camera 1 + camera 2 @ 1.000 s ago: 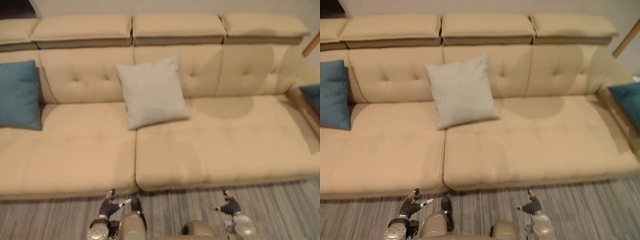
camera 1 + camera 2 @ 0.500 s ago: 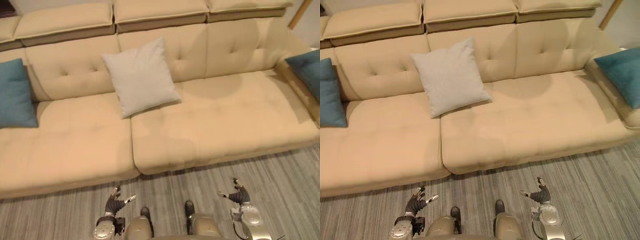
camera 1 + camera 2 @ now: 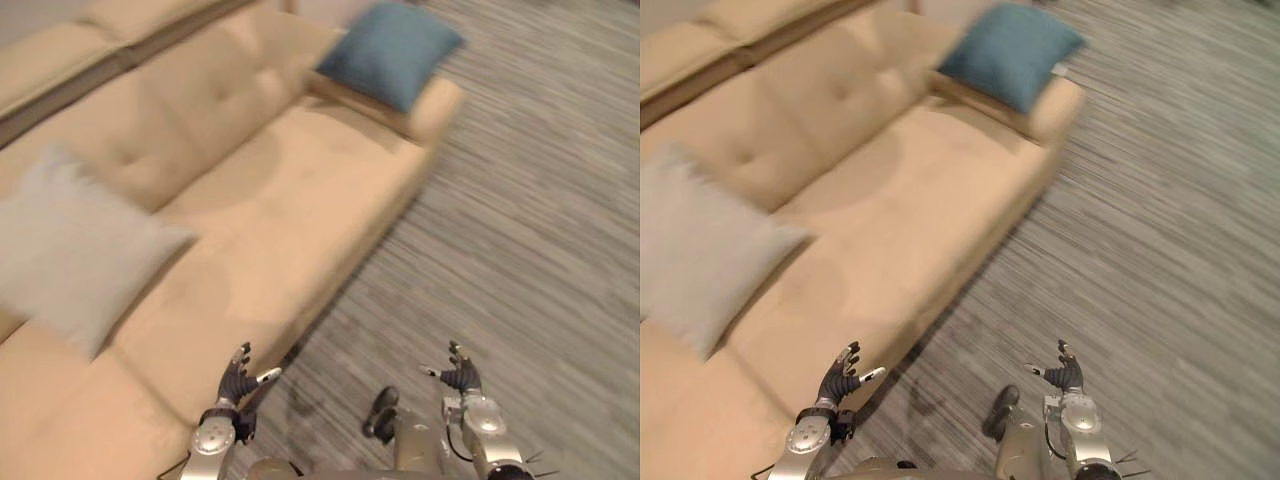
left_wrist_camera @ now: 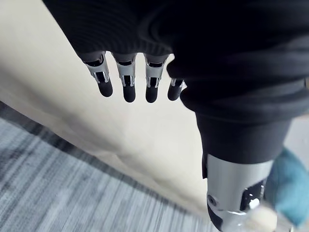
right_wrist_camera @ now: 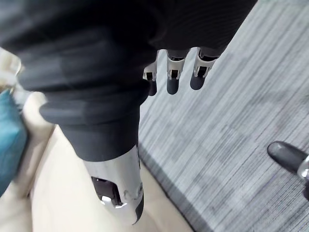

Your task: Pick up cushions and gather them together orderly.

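Left robot hand (image 3: 238, 378) and right robot hand (image 3: 458, 372) are open and empty; blue cushion (image 3: 388, 52) at 12 o'clock is judged soft and light, best gripped at a corner.

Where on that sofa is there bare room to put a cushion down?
The long stretch of sofa seat between the grey cushion and the teal cushion is bare, as is the seat front by the open left hand. The far end is taken by the teal cushion. The open right hand hangs over bare carpet.

Blue cushion (image 3: 1012, 52) and grey cushion (image 3: 700, 250) on sofa (image 3: 890, 200)
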Controlling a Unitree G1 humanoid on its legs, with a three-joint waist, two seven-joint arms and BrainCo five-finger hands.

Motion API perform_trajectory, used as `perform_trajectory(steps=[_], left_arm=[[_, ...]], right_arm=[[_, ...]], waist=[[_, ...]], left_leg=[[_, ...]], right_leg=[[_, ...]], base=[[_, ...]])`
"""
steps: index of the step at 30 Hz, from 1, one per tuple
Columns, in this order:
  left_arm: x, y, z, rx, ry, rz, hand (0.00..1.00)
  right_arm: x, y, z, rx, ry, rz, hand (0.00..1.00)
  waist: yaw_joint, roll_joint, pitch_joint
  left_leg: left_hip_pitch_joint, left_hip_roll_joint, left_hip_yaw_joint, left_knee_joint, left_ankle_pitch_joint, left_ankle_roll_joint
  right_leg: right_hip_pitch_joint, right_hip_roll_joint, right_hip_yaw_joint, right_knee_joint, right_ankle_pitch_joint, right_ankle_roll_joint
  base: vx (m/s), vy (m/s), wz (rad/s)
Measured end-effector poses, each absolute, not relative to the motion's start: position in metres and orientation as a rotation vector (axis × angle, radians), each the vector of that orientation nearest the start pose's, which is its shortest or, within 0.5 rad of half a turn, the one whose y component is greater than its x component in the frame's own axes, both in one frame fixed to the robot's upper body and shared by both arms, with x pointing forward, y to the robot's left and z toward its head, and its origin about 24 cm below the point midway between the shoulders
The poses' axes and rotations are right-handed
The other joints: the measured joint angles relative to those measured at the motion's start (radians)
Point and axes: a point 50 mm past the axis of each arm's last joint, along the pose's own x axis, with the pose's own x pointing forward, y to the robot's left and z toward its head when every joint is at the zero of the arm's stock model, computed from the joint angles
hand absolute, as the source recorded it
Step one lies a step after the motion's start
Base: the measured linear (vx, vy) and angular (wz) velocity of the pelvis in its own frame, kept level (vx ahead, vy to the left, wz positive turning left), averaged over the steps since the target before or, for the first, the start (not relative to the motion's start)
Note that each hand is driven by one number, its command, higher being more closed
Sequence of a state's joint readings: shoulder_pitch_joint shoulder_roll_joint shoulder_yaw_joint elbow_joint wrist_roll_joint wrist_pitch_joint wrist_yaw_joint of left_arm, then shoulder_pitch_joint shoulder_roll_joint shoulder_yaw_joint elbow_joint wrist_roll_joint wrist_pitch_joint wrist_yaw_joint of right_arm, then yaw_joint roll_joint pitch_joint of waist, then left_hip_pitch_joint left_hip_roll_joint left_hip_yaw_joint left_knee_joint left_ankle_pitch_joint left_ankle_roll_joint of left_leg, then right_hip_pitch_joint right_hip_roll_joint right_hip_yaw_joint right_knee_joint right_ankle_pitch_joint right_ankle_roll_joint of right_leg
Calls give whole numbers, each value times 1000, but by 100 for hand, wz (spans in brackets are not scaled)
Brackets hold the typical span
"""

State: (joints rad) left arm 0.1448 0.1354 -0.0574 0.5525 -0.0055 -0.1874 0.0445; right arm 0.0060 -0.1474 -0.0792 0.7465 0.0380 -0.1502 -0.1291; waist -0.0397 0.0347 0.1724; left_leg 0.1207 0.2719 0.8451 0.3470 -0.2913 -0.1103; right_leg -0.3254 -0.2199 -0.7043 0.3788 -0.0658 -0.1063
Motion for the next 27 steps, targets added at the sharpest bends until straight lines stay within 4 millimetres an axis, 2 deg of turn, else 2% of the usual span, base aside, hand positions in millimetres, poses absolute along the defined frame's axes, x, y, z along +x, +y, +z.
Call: perform_trajectory(steps=[2, 3, 4, 5, 6, 7, 8, 9, 10, 12, 13, 14, 15, 16, 17, 18, 19, 20, 21, 22, 23, 24, 26, 27], left_arm=[[187, 178, -84, 145, 479, 5, 0], [193, 174, -81, 140, 460, -4, 0], [195, 171, -80, 133, 453, -10, 0], [198, 167, -78, 132, 446, -22, 0], [199, 162, -79, 133, 444, -42, 0], [199, 159, -79, 129, 443, -46, 0], [197, 157, -79, 119, 447, -42, 0], [195, 155, -81, 117, 452, -42, 0], [193, 154, -81, 119, 454, -43, 0], [188, 151, -83, 117, 461, -47, 0], [186, 151, -83, 115, 464, -46, 0], [183, 151, -83, 112, 462, -39, 0], [180, 151, -84, 104, 468, -29, 0], [180, 152, -84, 104, 472, -23, 0], [180, 154, -84, 107, 470, -10, 0], [178, 156, -84, 111, 474, -4, 0], [179, 159, -84, 115, 472, 5, 0], [180, 156, -84, 110, 470, 1, 0], [180, 155, -84, 108, 470, -3, 0], [177, 153, -85, 111, 480, -16, 0], [176, 153, -86, 120, 484, -26, 0], [176, 153, -86, 121, 485, -25, 0], [179, 155, -84, 128, 476, -20, 0], [184, 157, -81, 134, 462, -19, 0]], right_arm=[[189, -223, -96, -134, 589, -264, 0], [186, -224, -98, -145, 598, -264, 0], [184, -225, -99, -150, 604, -263, 0], [183, -224, -99, -159, 609, -255, 0], [184, -220, -100, -170, 607, -235, 0], [185, -219, -99, -179, 605, -225, 0], [186, -217, -99, -187, 604, -216, 0], [185, -217, -100, -190, 608, -214, 0], [183, -217, -101, -192, 611, -213, 0], [184, -217, -100, -211, 608, -211, 0], [184, -218, -100, -215, 607, -214, 0], [187, -219, -98, -225, 600, -208, 0], [189, -220, -98, -229, 599, -208, 0], [190, -218, -99, -225, 604, -207, 0], [191, -211, -101, -214, 611, -189, 0], [192, -209, -101, -211, 610, -187, 0], [190, -208, -104, -208, 624, -187, 0], [187, -210, -106, -206, 642, -198, 0], [185, -211, -107, -203, 649, -206, 0], [180, -212, -111, -200, 674, -214, 0], [175, -211, -115, -202, 700, -215, 0], [173, -211, -116, -204, 706, -214, 0], [177, -209, -115, -205, 698, -207, 0], [182, -210, -112, -205, 684, -210, 0]], waist=[[-4, 17, 5], [-11, 31, 7], [-10, 38, 7], [-4, 54, 13], [0, 59, 17], [1, 56, 21], [10, 39, 33], [24, 29, 38], [31, 20, 44], [53, 33, 49], [60, 34, 50], [82, 47, 52], [96, 72, 46], [113, 75, 43], [116, 49, 29], [112, 34, 24], [110, -9, 10], [111, -27, 11], [109, -29, 12], [107, -27, 14], [101, -20, 13], [98, -17, 11], [80, -6, -2], [76, 1, 0]], left_leg=[[38, 23, 7, 54, 0, -6], [40, 74, -3, 166, 12, -23], [34, 108, -24, 246, 31, -17], [-19, 169, -147, 449, 117, 101], [-96, 150, -296, 584, 101, 90], [-144, 120, -379, 643, 71, 70], [-222, 39, -503, 687, 28, 58], [-272, -10, -566, 668, 11, 64], [-305, -28, -587, 647, 9, 67], [-438, -106, -703, 503, 11, 64], [-454, -129, -727, 433, 15, 59], [-479, -164, -767, 253, 42, 17], [-474, -167, -780, 72, 97, -25], [-463, -163, -781, 70, 169, 15], [-458, -199, -759, 95, 151, 91], [-459, -210, -756, 102, 137, 112], [-446, -251, -730, 102, 100, 138], [-410, -283, -711, 101, 62, 164], [-383, -296, -706, 101, 42, 172], [-312, -320, -706, 89, 11, 186], [-234, -332, -713, 75, -18, 210], [-205, -334, -717, 65, -25, 214], [-118, -345, -751, -2, -40, 222], [-78, -343, -783, -43, -40, 221]], right_leg=[[-35, 52, 102, 45, -50, 4], [-32, 94, 146, 55, -73, 4], [-26, 119, 174, 55, -79, 0], [10, 174, 245, 28, -96, -21], [40, 209, 303, 4, -97, -22], [59, 219, 338, -6, -98, -24], [109, 224, 412, -23, -107, -12], [154, 223, 464, -38, -113, -2], [173, 223, 489, -44, -119, 7], [229, 215, 567, -68, -141, 40], [233, 210, 588, -70, -147, 50], [245, 209, 630, -74, -162, 75], [259, 226, 658, -81, -176, 98], [263, 231, 681, -71, -188, 111], [276, 208, 712, -67, -215, 140], [276, 190, 713, -58, -230, 157], [256, 139, 724, 13, -257, 195], [217, 105, 734, 156, -262, 221], [195, 89, 734, 243, -247, 250], [145, 56, 729, 430, -192, 325], [108, 17, 671, 589, -188, 290], [96, 2, 631, 620, -199, 259], [29, -40, 487, 588, -247, 178], [-21, -27, 449, 502, -258, 168]], base=[[302, -137, -178], [347, -143, -166], [434, -133, -170], [408, -71, -183], [338, -34, -182], [301, 65, -170], [312, 104, -157], [377, 133, -147], [330, 146, -118], [315, 208, -96], [290, 266, -97], [317, 303, -96], [357, 324, -100], [434, 340, -85], [381, 273, -50], [485, 308, -22], [492, 276, -2], [486, 264, -5], [490, 263, -9], [617, 288, 6], [637, 265, 9], [553, 184, 10], [569, 88, 21], [583, 52, 33]])
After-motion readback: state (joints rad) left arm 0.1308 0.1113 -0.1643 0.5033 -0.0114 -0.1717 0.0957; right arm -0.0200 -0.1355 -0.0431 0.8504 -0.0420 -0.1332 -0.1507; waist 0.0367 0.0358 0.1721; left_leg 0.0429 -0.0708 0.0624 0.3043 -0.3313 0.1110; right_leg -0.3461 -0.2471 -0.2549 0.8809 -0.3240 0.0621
